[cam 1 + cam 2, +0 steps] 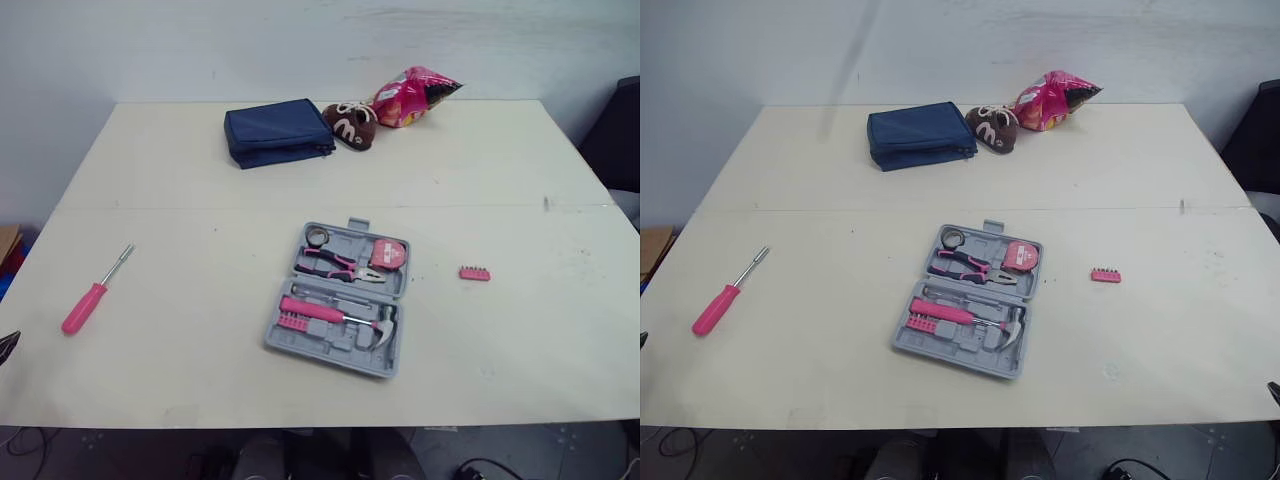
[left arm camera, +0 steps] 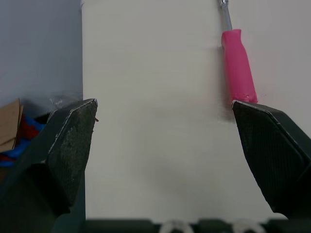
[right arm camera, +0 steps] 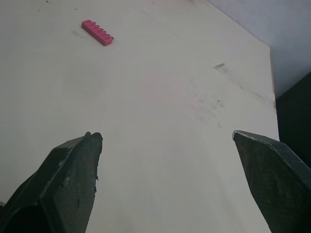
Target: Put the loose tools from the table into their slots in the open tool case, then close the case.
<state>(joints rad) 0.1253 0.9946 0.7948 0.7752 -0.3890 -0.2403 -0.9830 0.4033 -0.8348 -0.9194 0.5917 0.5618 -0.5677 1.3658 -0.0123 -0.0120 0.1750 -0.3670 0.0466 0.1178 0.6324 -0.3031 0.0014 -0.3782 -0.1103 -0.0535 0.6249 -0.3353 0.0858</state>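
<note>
The grey tool case [image 1: 340,298] lies open at the middle of the cream table [image 1: 180,380], holding pliers, a tape measure and a pink-handled hammer. A pink-handled screwdriver [image 1: 92,295] lies loose near the table's left edge. A small pink bit holder [image 1: 474,273] lies loose to the right of the case. My left gripper [image 2: 165,141] is open over the table's left edge, with the screwdriver [image 2: 238,65] just ahead of one finger. My right gripper [image 3: 167,160] is open and empty over the table's right front, with the bit holder [image 3: 97,32] well ahead of it.
At the back of the table sit a navy pouch [image 1: 277,132], a brown shoe-shaped item [image 1: 350,124] and a pink snack bag [image 1: 412,97]. A dark chair [image 1: 620,140] stands off the right edge. Cardboard and clutter [image 2: 9,131] lie below the left edge.
</note>
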